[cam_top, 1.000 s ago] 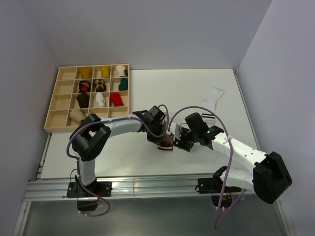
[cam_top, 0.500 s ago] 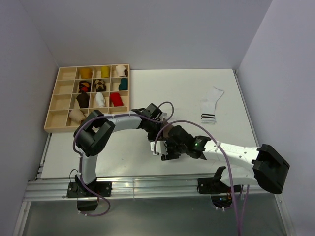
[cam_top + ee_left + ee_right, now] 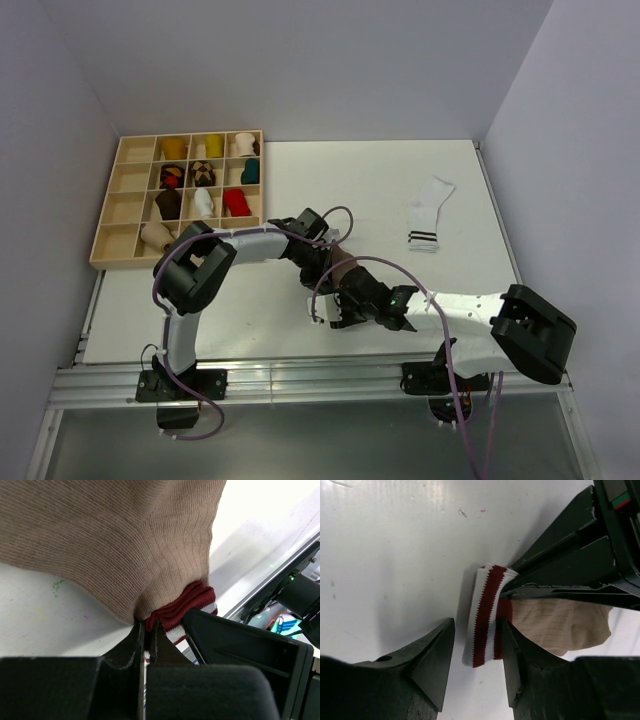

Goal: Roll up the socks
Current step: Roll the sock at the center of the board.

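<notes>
So the brown sock (image 3: pixel 338 272) sits about mid-counter, a bit toward the near edge, bunched up between the two hands. Its striped cuff (image 3: pixel 485 614) is folded into a little band sticking out the end. The left hand (image 3: pixel 147 630) is pinched tight on a thin fold of the knit right where the cuff meets the tan body, with basically no gap between the fingers. The right hand (image 3: pixel 477 630) is part open and straddling the cuff: one finger is just about touching it, the other has a clear gap, so it isn't gripping anything yet. The cream sock (image 3: pixel 428 225) lies flat near the right edge, well apart from all this, and the tray (image 3: pixel 125 195) in the far left corner has other rolls in it. My worry is that the left hand only has a skinny pinch of fabric, so any tug from the right hand could pull it free and the bundle would spring loose. The two hands are also crammed together, so when the right one closes it could clamp the left's finger instead of the cuff. From above, the arms cover most of the sock, so I can't tell how tightly it's rolled. The toe end is cut off in the left wrist view, and I can't say whether the sock rests on the counter (image 3: pixel 380 180) or hangs just over it.
</notes>
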Robot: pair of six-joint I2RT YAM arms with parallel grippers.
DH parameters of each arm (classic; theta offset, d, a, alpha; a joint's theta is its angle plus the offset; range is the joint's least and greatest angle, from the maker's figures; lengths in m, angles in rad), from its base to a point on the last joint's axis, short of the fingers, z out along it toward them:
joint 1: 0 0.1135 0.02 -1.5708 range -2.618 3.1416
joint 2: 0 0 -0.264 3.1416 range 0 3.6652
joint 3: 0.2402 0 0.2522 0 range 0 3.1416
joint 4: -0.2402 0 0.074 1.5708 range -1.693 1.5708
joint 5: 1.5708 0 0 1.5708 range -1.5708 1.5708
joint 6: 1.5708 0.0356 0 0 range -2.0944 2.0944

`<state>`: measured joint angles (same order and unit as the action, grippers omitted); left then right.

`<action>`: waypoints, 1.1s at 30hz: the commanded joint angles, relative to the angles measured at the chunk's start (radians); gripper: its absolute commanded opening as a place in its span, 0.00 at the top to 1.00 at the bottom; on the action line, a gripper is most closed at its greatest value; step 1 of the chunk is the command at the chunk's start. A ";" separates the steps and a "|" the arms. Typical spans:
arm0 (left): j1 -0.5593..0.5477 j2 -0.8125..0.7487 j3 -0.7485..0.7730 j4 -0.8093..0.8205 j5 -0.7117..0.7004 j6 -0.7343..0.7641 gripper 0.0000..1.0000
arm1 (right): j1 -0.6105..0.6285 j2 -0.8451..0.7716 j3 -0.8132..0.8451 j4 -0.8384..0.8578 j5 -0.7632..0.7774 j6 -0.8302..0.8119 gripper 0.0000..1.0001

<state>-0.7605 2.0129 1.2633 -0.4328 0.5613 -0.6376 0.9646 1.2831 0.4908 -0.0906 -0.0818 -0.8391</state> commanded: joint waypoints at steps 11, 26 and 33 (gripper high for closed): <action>0.010 -0.038 -0.062 0.075 0.000 -0.020 0.82 | -0.021 0.030 0.031 0.007 -0.054 0.034 0.91; 0.084 -0.450 -0.407 0.522 -0.260 -0.307 0.57 | -0.367 0.251 0.383 -0.524 -0.585 -0.023 0.92; 0.018 -0.505 -0.507 0.601 -0.540 -0.044 0.60 | -0.527 0.586 0.759 -0.933 -0.756 -0.117 0.91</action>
<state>-0.7052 1.5349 0.8051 0.0799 0.1871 -0.8154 0.4896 1.7954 1.1286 -0.7727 -0.7120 -0.8944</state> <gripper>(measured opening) 0.406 0.154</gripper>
